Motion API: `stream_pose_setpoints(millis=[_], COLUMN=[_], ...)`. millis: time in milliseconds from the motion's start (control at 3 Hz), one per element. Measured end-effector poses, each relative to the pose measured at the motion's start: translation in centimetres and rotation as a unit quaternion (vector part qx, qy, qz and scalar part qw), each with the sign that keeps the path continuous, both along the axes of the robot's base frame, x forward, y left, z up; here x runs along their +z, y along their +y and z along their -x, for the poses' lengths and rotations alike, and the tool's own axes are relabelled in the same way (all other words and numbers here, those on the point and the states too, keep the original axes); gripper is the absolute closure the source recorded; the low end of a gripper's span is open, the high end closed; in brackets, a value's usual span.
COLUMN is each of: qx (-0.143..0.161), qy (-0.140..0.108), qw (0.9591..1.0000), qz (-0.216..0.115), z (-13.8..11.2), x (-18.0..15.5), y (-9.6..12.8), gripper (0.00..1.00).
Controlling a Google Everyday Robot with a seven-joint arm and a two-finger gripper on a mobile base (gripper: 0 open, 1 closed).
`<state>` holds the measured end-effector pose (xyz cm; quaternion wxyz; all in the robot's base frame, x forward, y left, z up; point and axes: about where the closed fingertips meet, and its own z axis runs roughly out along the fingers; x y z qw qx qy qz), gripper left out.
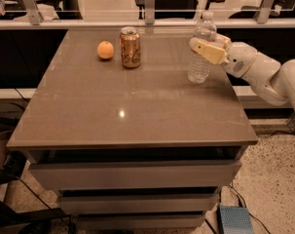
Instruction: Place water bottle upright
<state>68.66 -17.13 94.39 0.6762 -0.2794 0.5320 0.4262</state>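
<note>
The water bottle (199,68) is clear ribbed plastic with a white cap. It stands upright on the grey table (127,106) near the right edge. My gripper (202,46) reaches in from the right on a white arm and is opening around the bottle's middle. One tan finger (209,51) crosses the front of the bottle; the other is hidden behind it. The bottle's base rests on the tabletop.
A gold soda can (130,47) stands upright at the back middle of the table, with an orange (105,49) just left of it. A glass rail (147,13) runs behind the table. Drawers sit below the top. A blue box (235,219) lies on the floor.
</note>
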Motion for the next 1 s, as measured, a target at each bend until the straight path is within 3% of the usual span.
stream_pose_setpoints(millis=[333,1000], qx=[-0.005,-0.011], qy=[0.002,0.003], qw=[1.0000,0.9999], qz=[-0.001,0.001], z=[0.32,0.64], x=[-0.75,-1.41], y=[-0.26,-0.66], gripper=[0.00,0.00])
